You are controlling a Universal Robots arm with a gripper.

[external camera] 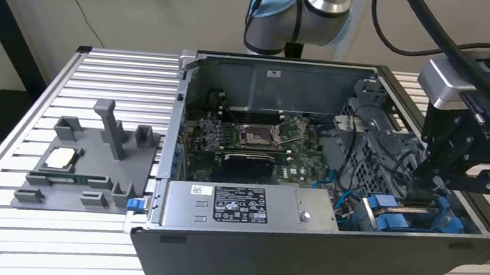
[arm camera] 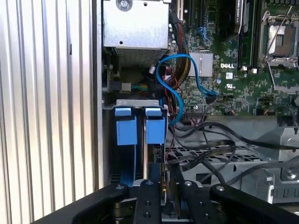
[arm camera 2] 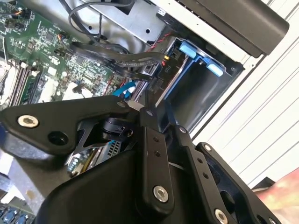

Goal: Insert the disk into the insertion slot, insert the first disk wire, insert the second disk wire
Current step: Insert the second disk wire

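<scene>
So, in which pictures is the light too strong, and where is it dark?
In the second wrist view, the ribbed table is washed out white, while the gripper body is a dark mass. In the first wrist view, the bay beside the blue carrier lies in shadow. The exterior view is evenly lit.

A green motherboard (external camera: 254, 138) lay inside the dark grey computer case (external camera: 306, 254), beside a silver power-supply box (external camera: 249, 207) with a white sticker. Bright blue plastic rails (arm camera: 140, 128) lined the grey insertion slot (arm camera: 122, 168), light blue cables (arm camera: 175, 81) looped nearby, and the gripper (external camera: 421, 187) was black.
</scene>
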